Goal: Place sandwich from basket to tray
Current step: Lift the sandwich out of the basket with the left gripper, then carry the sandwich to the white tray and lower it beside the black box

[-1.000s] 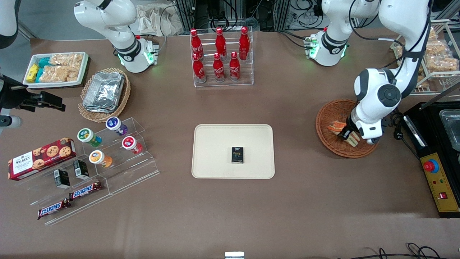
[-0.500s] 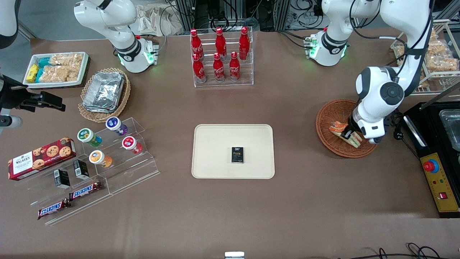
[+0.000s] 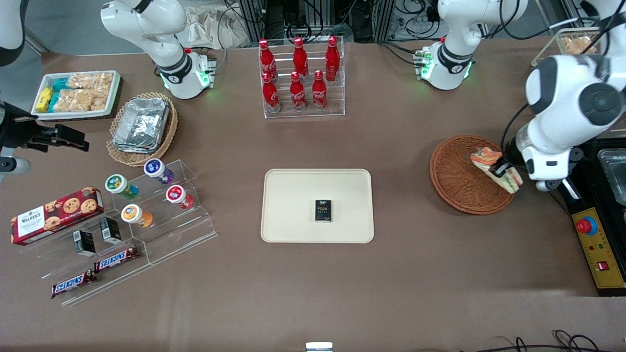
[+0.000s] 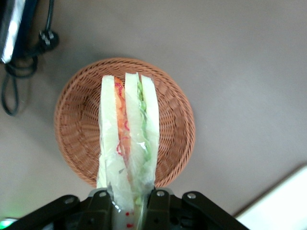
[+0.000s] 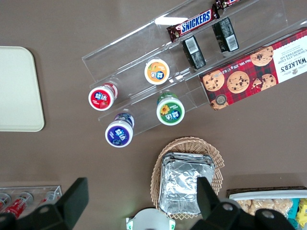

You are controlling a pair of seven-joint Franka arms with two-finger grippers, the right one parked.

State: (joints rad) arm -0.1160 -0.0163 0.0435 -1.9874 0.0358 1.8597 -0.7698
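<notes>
The jaws (image 4: 125, 199) pinch the sandwich's middle above the basket (image 3: 457, 178) rim at three o'clock; soft bread could slip out while travelling to the tray (image 3: 293, 195); the small black box (image 3: 323, 210) there might get bumped.

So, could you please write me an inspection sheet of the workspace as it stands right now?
Surface: brown table, flat, no spills seen.
Job's things: sandwich lifted above the emptied basket; tray holds only a small black box.
Clutter: cola bottles in a clear rack; yoghurt cups, cookie box and Snickers bars on an acrylic stand; foil trays in a tan basket; snack packets in a white bin.
Grippers: gripper shut on the sandwich's middle, over the basket.
Cables: black cable lying beside the basket.
Surroundings: control box with red stop button toward the working arm's end.
</notes>
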